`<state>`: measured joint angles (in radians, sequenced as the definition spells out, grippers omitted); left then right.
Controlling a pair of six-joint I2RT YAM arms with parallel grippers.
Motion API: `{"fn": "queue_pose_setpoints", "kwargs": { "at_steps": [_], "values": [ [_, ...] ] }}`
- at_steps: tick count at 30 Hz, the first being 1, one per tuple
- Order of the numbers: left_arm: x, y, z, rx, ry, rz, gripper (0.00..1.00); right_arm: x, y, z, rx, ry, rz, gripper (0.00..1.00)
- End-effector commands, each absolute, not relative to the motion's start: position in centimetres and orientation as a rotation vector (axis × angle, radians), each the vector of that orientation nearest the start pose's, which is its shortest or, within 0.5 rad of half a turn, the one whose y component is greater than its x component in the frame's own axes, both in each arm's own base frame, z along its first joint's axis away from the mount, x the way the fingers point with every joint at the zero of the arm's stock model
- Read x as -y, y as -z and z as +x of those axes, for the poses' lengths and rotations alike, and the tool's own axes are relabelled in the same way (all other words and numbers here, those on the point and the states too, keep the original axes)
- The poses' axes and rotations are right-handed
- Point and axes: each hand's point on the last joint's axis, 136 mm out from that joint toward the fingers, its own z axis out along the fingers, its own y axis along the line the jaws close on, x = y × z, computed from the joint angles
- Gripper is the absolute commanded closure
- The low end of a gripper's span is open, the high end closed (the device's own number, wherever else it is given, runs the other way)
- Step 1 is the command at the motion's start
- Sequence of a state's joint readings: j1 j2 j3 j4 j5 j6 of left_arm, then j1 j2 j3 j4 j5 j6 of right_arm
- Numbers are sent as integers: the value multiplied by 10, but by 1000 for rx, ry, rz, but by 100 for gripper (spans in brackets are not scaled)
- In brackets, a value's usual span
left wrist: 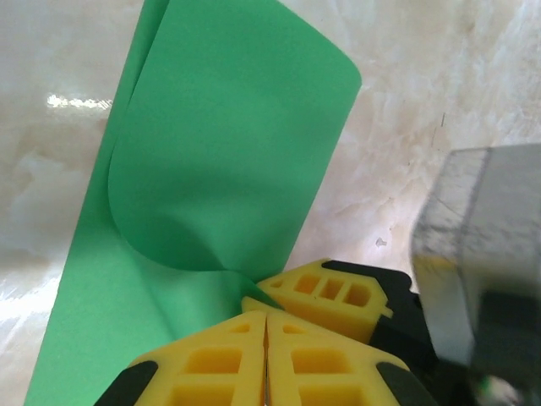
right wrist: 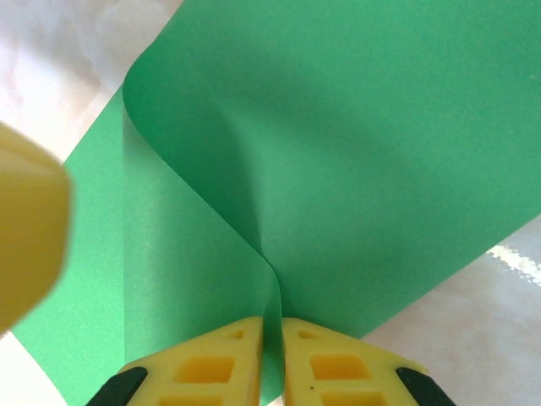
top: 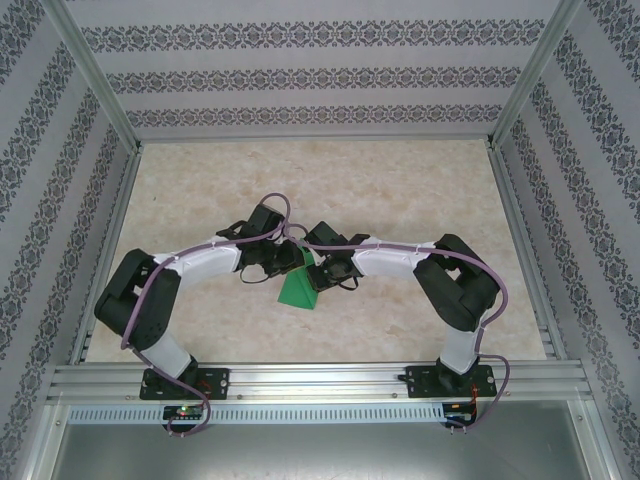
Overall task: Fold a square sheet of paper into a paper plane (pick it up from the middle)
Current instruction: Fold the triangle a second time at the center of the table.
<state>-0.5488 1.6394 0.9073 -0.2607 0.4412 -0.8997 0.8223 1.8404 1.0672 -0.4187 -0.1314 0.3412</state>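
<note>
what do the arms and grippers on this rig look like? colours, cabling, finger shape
The left arm and right arm match: white link shells, black joint housings, black bases. A purple cable runs along each arm. The left gripper and right gripper have yellow wedge-shaped fingers with rectangular cut-outs and black backing.

The left arm (top: pixel 200 265) and right arm (top: pixel 400 255) bend inward until their wrists nearly meet, the left gripper (left wrist: pixel 266 317) with fingers (left wrist: pixel 211 359) pressed flush together, the right gripper (right wrist: pixel 270 334) pinching the green paper (right wrist: pixel 338 169).
</note>
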Motion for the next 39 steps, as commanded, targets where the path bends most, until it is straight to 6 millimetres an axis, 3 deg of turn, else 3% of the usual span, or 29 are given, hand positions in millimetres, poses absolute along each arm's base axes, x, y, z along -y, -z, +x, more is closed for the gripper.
{"fn": "queue_pose_setpoints", "kwargs": {
  "at_steps": [1, 12, 29, 34, 39],
  "values": [
    [271, -75, 307, -2753, 1092, -346, 91, -305, 5, 251, -2802, -446, -713, 86],
    [268, -50, 303, -2805, 1055, -385, 91, -306, 7, 252, -2807, -451, -711, 86],
    [235, 12, 277, -2935, 812, -443, 91, -310, 4, 256, -2800, -460, -699, 85],
    [231, 12, 274, -2934, 791, -436, 91, -315, -22, 265, -2741, -506, -631, 80],
    [232, 8, 277, -2927, 793, -419, 92, -312, -77, 275, -2619, -617, -499, 69]
  ]
}}
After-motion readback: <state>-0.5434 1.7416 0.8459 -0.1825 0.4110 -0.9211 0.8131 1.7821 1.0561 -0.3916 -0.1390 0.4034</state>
